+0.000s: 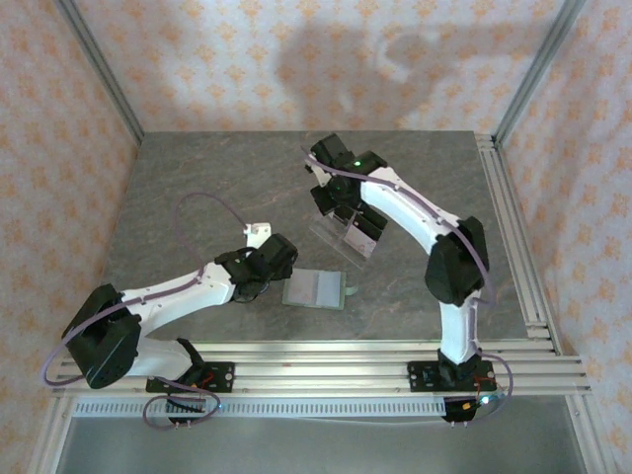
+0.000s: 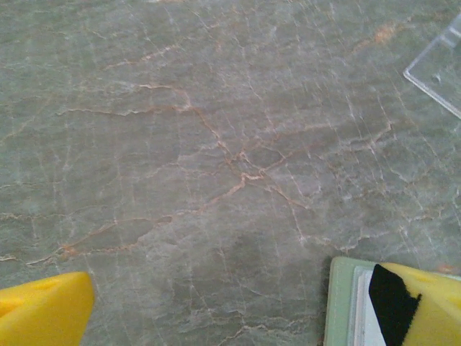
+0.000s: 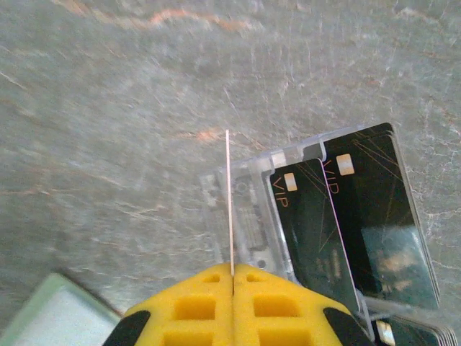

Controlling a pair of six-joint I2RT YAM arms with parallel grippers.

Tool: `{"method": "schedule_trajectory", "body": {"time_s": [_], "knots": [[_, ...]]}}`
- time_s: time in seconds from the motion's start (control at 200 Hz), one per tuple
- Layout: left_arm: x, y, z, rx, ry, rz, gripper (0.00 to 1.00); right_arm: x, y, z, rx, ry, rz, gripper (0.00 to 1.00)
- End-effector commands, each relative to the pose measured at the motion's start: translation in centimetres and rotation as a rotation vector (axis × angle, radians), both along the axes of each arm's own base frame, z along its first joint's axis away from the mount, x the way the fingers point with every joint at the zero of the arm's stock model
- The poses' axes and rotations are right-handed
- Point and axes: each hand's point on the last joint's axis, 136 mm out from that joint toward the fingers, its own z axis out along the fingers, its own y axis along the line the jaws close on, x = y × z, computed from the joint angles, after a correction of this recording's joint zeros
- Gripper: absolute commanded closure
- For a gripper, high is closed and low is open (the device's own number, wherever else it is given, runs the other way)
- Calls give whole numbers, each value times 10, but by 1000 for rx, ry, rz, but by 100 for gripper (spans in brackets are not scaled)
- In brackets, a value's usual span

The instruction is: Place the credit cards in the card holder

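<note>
Our right tool (image 3: 233, 277) is clamped shut on a thin pale credit card (image 3: 230, 202), seen edge-on and standing out past the fingertips. It hangs above the clear acrylic tiered stand (image 1: 341, 237), which carries black rectangular cards (image 3: 374, 202). The sage-green folding card holder (image 1: 314, 289) lies open on the grey stone surface (image 1: 197, 178), nearer the bases and left of that tool, long axis left-right. Our left tool (image 2: 230, 317), spread wide and empty, sits closer, with one finger over the holder's edge.

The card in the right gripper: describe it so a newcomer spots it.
Find the clear acrylic stand mid-table. Above it, the shut right gripper pinches one card. Unlike the black VIP cards in the stand, it shows edge-on, a thin pale line.
</note>
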Motion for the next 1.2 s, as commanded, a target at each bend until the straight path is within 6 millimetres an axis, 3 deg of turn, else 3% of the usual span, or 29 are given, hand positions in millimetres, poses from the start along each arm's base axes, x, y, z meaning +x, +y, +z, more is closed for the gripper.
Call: {"method": "schedule_trajectory", "body": {"time_s": [0.0,0.17,0.41,0.631,0.926,1.196], "knots": [[-3,-5,-6,14,55,-64,0,-21,1,32,145,-5,-50,100],[-11,-13,-21,-8,108,-104,0,-56,-1,23,357,70,-151,100],[-23,-19,-42,43,172,-149,0,-105,-5,-5,681,186,-295,100],[-30,-24,-57,133,205,-177,0,-136,-11,-38,771,247,-374,100],[-32,-18,-70,191,227,-132,0,-150,-11,-74,768,307,-411,100],[-39,-9,-76,195,248,-84,0,-153,-11,-91,778,330,-424,100]]}}
